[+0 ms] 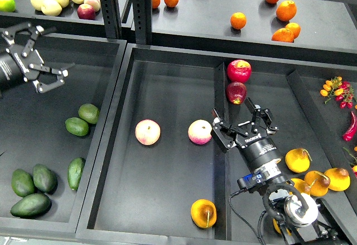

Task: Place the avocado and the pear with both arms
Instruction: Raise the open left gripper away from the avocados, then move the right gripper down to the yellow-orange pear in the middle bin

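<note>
The slim dark green avocado (75, 173) lies in the left tray, beside the plumper avocados. A pear (203, 213), orange-yellow with a brownish blotch and a thin stem, lies at the front of the middle tray. My left gripper (40, 52) is open and empty, raised over the back of the left tray, well away from the avocado. My right gripper (241, 123) is open and empty, over the divider between the middle and right trays, behind the pear and apart from it.
Plump avocados (77, 126) lie in the left tray. Two pale apples (148, 131) sit in the middle tray. Red apples (238, 70) and more pears (297, 160) are in the right tray. Oranges (285, 10) sit on the back shelf. Peppers (350, 125) lie at the far right.
</note>
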